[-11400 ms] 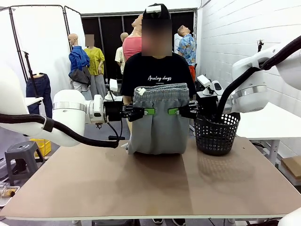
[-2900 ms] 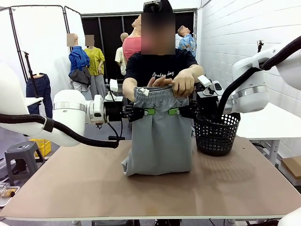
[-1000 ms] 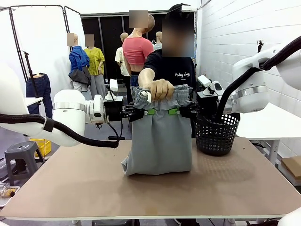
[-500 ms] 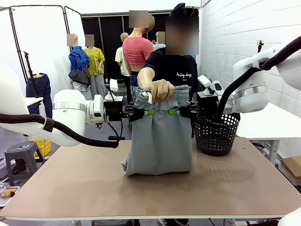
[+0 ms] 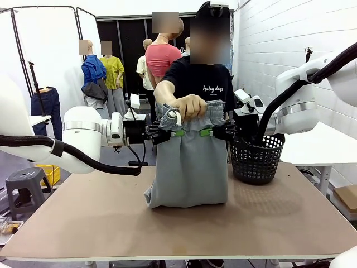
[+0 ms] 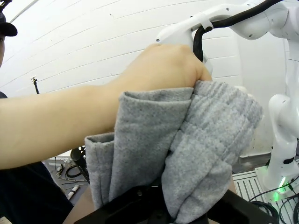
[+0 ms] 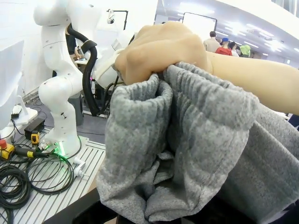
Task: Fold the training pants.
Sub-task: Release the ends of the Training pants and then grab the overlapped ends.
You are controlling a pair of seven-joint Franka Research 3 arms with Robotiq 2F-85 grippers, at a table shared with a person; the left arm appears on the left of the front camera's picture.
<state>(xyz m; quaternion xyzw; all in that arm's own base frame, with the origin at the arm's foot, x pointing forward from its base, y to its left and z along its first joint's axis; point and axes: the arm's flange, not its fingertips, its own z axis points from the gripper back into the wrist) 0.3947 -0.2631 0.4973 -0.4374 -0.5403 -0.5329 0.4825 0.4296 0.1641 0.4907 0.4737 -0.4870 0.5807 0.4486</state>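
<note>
Pants: the grey training pants (image 5: pixel 191 167) hang upright over the middle of the bench (image 5: pixel 111 223), toward its 12 o'clock edge. Their lower fold rests on the top and bulges out at 7 o'clock.
Left arm's fingers (image 5: pixel 177 133): pressed together on the cloth just under the waistband, at the pants' 9 o'clock side.
Right arm's fingers (image 5: pixel 205 132): pinching the opposite side at 3 o'clock, level with the other pair.
Hand (image 5: pixel 191 106): the person's fist grips the bunched waistband at 12 o'clock, above and between the two pairs of fingers. A white drawstring (image 5: pixel 177 116) dangles beside it.
Wrist views: ribbed grey cloth (image 6: pixel 205 140) (image 7: pixel 187 140) rises from the bottom edge up into the fist (image 6: pixel 163 70) (image 7: pixel 159 49).
Basket (image 5: pixel 256 159): black mesh, standing on the bench just beside the pants at 3 o'clock.
Bench surface: plain matt brown, with soft shadows under the pants and the basket.
Room: a white painted brick wall (image 5: pixel 268 39) at 3 o'clock, a black backdrop (image 5: pixel 128 39) at 12, and white screens (image 5: pixel 50 44) at 10. A grey stool (image 5: pixel 25 187) stands on the floor at 8 o'clock.
</note>
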